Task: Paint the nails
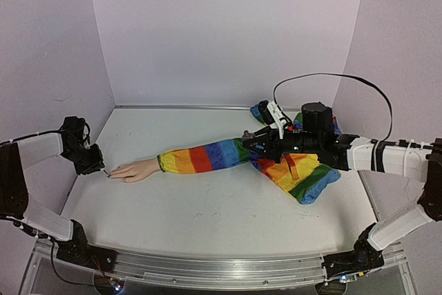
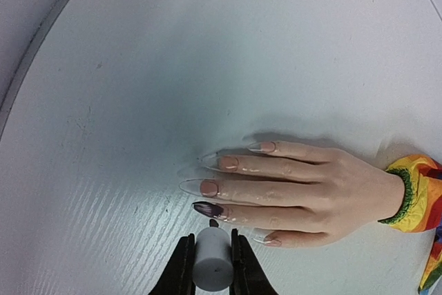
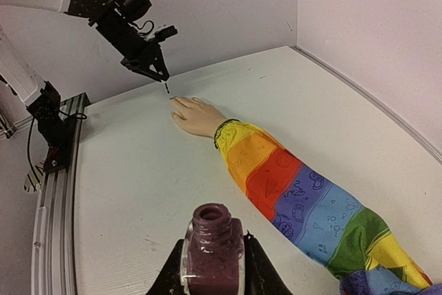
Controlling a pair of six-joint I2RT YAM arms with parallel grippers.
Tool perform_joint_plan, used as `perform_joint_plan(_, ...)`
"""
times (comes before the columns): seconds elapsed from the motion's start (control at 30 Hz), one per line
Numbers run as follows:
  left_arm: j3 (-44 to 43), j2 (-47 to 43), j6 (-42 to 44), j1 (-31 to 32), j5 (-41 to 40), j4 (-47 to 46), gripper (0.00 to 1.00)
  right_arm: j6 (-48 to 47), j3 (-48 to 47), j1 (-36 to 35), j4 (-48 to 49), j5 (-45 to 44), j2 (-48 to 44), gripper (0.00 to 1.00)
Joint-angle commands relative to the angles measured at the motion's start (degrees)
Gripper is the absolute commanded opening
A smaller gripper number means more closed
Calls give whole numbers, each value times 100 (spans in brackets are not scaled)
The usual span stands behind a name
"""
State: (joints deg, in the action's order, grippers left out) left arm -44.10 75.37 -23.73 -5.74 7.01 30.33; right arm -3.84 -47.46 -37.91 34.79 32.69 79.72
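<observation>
Near the tabletop's (image 1: 207, 212) left edge, the left gripper (image 2: 211, 241) clamps the brush (image 2: 211, 266), its tip at the nails (image 2: 208, 208) of the mannequin hand (image 2: 304, 191), one already dark. Farther right, the right gripper (image 3: 214, 267) clasps the open polish bottle (image 3: 210, 226) upright, likely for dipping.

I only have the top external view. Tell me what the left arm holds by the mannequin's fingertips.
Observer: The left fingers are shut on a white brush cap, its dark tip right at one nail.
Operator: Report which nails are painted.
Observer: Only that nail is dark; the other four nails look bare.
Operator: Check what the right arm carries.
Observer: The right fingers are shut on a polish bottle, uncapped, with purple polish inside.
</observation>
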Motion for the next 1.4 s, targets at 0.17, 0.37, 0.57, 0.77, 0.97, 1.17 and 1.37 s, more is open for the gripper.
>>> perform_joint_plan(0.17,-102,356,140,-31,476,-376,0,23,-149,19,371,171,17,0)
perform_joint_plan(0.37,-106,386,127,-31,365,-387,0,12,-157,18,371,160,41,0)
perform_joint_plan(0.57,-65,241,123,-27,214,-355,0,17,-167,29,371,168,52,0)
perform_joint_plan(0.77,-81,265,116,-23,161,-337,0,23,-171,29,371,201,86,0)
perform_joint_plan(0.97,-149,304,114,-33,201,-342,0,23,-168,36,377,203,70,0)
perform_joint_plan(1.17,-152,359,114,-29,235,-369,0,26,-150,37,378,214,55,0)
perform_joint_plan(1.37,-177,410,114,-32,213,-404,0,31,-149,38,371,218,52,0)
